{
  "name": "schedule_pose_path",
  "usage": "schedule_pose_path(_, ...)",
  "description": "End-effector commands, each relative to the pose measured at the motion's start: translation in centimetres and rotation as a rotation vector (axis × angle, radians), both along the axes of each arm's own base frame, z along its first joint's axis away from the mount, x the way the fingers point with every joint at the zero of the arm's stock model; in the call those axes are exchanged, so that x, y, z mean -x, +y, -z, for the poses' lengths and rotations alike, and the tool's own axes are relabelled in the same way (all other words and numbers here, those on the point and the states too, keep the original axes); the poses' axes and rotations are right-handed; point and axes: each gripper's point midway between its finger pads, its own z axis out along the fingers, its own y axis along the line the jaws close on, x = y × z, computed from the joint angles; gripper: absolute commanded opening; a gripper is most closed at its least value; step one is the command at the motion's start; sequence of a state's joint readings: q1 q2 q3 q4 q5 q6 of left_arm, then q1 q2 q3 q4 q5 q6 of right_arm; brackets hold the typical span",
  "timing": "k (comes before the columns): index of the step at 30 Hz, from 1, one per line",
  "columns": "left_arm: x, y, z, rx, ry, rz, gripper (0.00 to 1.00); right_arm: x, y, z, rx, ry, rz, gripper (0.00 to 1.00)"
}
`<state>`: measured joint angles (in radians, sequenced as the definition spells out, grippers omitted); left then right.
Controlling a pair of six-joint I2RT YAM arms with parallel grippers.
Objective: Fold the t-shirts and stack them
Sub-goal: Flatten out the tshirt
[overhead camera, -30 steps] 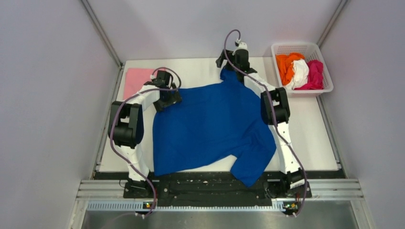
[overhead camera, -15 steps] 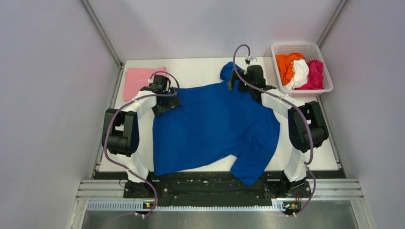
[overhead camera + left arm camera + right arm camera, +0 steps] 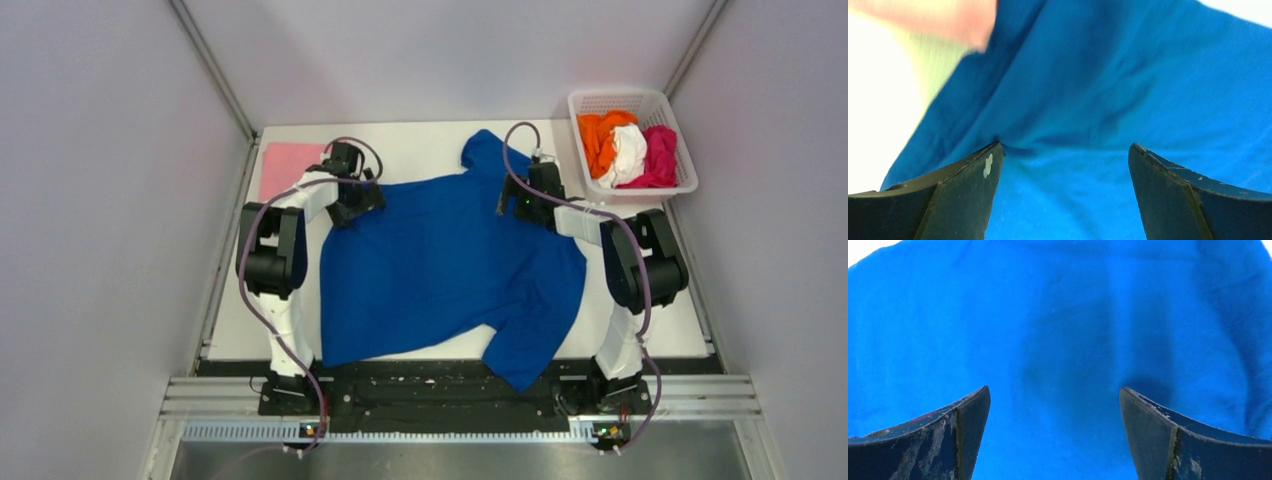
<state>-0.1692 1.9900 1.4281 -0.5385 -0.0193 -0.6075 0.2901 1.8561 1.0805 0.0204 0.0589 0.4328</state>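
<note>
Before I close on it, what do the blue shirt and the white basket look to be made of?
Blue shirt: soft matte knit, probably cotton; it lies in soft wrinkles and shows fine threads up close. White basket: rigid plastic by its look, smooth, with lattice walls.

Left gripper [image 3: 1065, 145]: jaws spread wide, nothing between them, only cloth beneath.
Fingers [image 3: 963, 195]: two dark, scuffed tips rising from the bottom corners; whether they touch the fabric cannot be told.
White speck [image 3: 988, 165]: a small mark on the inner face of the finger on the view's left.
Blue t-shirt [image 3: 1108, 90]: fills most of the view, with soft creases running toward the upper right.
Pink t-shirt [image 3: 943, 17]: a blurred strip at the top left, next to the blue cloth's edge.
Table [image 3: 878, 125]: bright white, showing along the left side.
</note>
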Motion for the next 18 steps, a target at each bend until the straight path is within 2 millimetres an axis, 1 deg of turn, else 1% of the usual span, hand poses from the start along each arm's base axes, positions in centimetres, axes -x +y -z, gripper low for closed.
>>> schedule_pose_path(1,-4.0,0.5,0.3,0.041,-0.013,-0.023,0.99,-1.8,-1.9,1.6,-0.016,0.03,0.078,0.99)
schedule_pose_path(2,-5.0,0.7,0.2,0.045,-0.021,-0.026,0.99,-2.1,-2.5,1.7,-0.013,0.038,0.096,0.99)
schedule_pose_path(3,-6.4,0.7,-0.5,0.05,-0.047,-0.022,0.99,-2.5,-2.8,1.7,-0.014,0.037,0.108,0.99)
schedule_pose_path(4,-7.4,0.6,-0.6,0.055,-0.058,-0.013,0.99,-2.9,-3.3,1.8,-0.016,0.036,0.122,0.99)
schedule_pose_path(5,-8.3,0.5,-0.2,0.062,-0.062,-0.006,0.99,-3.3,-3.8,1.7,-0.016,0.03,0.135,0.99)
schedule_pose_path(6,-9.4,0.3,-0.8,0.072,-0.087,0.001,0.99,-3.7,-4.1,1.7,-0.016,0.025,0.143,0.99)
schedule_pose_path(7,-10.2,0.1,-0.1,0.079,-0.082,0.005,0.99,-4.3,-4.5,1.5,-0.017,0.014,0.151,0.99)
schedule_pose_path(9,-11.8,-0.4,0.1,0.097,-0.092,0.016,0.99,-5.5,-5.1,1.5,-0.009,0.008,0.159,0.99)
schedule_pose_path(10,-12.5,-0.6,0.2,0.102,-0.098,0.019,0.99,-5.8,-5.5,1.8,0.001,0.022,0.165,0.99)
schedule_pose_path(12,-14.0,-0.7,0.2,0.101,-0.122,0.021,0.99,-7.0,-6.1,1.7,0.016,0.017,0.167,0.99)
schedule_pose_path(14,-15.1,-0.9,-0.5,0.108,-0.145,0.027,0.99,-8.3,-6.1,0.9,0.034,-0.008,0.143,0.99)
schedule_pose_path(15,-15.3,-1.4,-1.1,0.129,-0.15,0.039,0.99,-8.9,-6.0,0.4,0.042,-0.02,0.124,0.99)
schedule_pose_path(16,-15.4,-1.8,-1.9,0.148,-0.161,0.053,0.99,-9.4,-5.9,-0.4,0.05,-0.027,0.101,0.99)
schedule_pose_path(18,-15.5,-2.5,-4.2,0.177,-0.203,0.079,0.99,-9.9,-5.5,-2.2,0.055,-0.039,0.063,0.99)
